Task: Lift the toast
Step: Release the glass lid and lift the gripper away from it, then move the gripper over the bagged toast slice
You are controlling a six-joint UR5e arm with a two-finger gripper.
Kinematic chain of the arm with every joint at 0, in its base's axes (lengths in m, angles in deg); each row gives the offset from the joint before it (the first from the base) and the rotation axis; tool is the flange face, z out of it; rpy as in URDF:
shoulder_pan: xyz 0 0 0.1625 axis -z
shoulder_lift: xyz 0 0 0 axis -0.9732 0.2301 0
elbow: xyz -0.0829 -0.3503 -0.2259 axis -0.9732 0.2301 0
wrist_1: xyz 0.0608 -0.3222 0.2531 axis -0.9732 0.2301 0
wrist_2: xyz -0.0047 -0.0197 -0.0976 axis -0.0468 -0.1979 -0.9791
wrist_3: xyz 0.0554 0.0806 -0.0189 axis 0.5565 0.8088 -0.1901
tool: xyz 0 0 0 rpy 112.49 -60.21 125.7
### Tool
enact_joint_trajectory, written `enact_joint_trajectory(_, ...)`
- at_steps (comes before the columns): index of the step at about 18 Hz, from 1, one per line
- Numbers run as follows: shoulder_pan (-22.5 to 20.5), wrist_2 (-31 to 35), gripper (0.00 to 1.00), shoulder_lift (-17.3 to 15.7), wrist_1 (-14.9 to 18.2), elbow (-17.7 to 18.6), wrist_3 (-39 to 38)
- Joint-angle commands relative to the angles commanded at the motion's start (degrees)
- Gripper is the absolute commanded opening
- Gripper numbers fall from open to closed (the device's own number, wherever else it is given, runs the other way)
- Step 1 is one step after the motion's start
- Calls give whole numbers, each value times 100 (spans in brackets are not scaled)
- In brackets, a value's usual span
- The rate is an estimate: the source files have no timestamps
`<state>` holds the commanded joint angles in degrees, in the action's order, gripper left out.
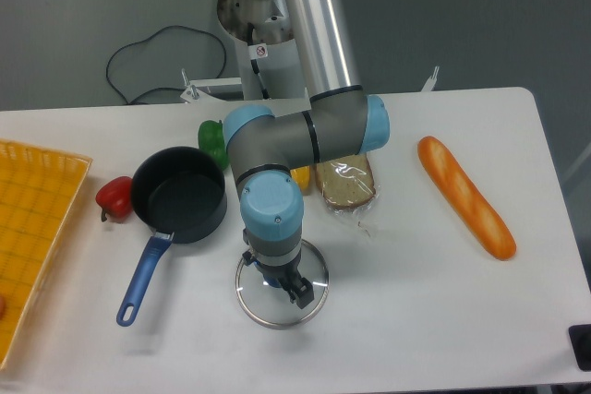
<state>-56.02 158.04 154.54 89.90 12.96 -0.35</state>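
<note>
The toast [347, 184] is a flat tan-brown slice in crinkly clear plastic. It lies on the white table just right of the arm's wrist, and its top edge is partly hidden under the forearm. My gripper [283, 280] points down over the middle of a round glass lid [314, 276], below and to the left of the toast and clear of it. The wrist body hides most of the fingers, so I cannot tell whether they touch the lid, but the jaws stand open.
A black pot with a blue handle [179, 197] stands left of the gripper, with a red pepper [113, 198] beside it and a green pepper [211, 139] behind. A yellow pepper [301, 178] peeks out beside the toast. An orange baguette [466, 197] lies right. A yellow basket [32, 228] is at the left edge.
</note>
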Motion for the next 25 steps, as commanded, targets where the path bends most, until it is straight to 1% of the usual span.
enact_joint_trajectory(6, -35, -18, 100, -79, 17, 35, 97)
enact_joint_trajectory(8, -70, -44, 100, -149, 35, 149, 62)
enact_joint_trajectory(10, -202, -53, 100, -281, 44, 342, 88)
enact_joint_trajectory(12, -228, -44, 100, -369, 9, 553, 45)
enact_joint_trajectory(14, -255, -35, 100, -360, 9, 580, -104)
enact_joint_trajectory(17, -413, -61, 100, -360, 0, 676, -228)
enact_joint_trajectory(19, -483, -70, 100, -352, -17, 668, -403)
enact_joint_trajectory(20, -536, -157, 100, -352, -52, 607, -509)
enact_joint_trajectory(22, -641, -447, 100, -334, -105, 598, -606)
enact_joint_trajectory(25, -817, -483, 100, -352, -105, 598, -729)
